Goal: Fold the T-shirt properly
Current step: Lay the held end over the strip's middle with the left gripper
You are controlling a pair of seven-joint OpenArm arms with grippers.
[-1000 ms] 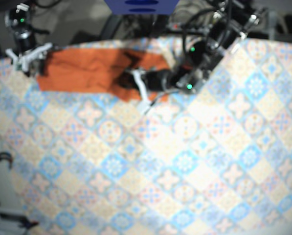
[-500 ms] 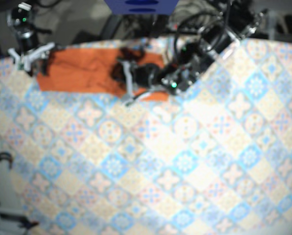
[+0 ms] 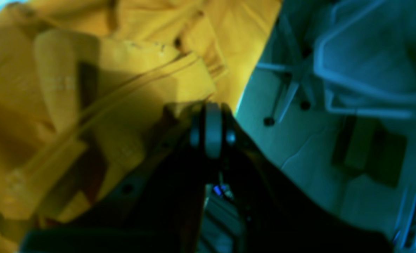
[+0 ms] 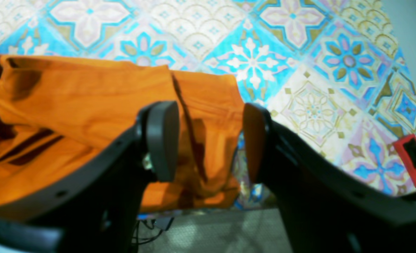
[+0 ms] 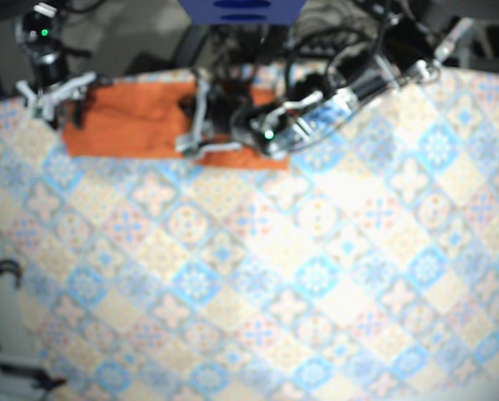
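The orange T-shirt (image 5: 140,125) lies bunched along the table's far edge at the top left. It looks yellow in the left wrist view (image 3: 141,66). My left gripper (image 5: 195,124) reaches over the shirt's right part, and its white fingers are closed. In the left wrist view that gripper (image 3: 134,105) stands over a raised fold of cloth, its fingers shut together. My right gripper (image 5: 53,96) hovers at the shirt's left end. It is open (image 4: 208,140), and the shirt's edge (image 4: 200,105) shows between its dark pads without touching them.
A patterned tablecloth (image 5: 299,276) covers the table. Past the far edge are floor and chair legs (image 3: 292,95). A red and black part (image 4: 410,161) sits at the right of the right wrist view. A blue object (image 5: 241,10) stands behind the table, and cables (image 5: 2,284) hang at the left.
My left arm has swept leftward across the shirt, from its right end toward its middle. The right gripper has stayed at the shirt's left end.
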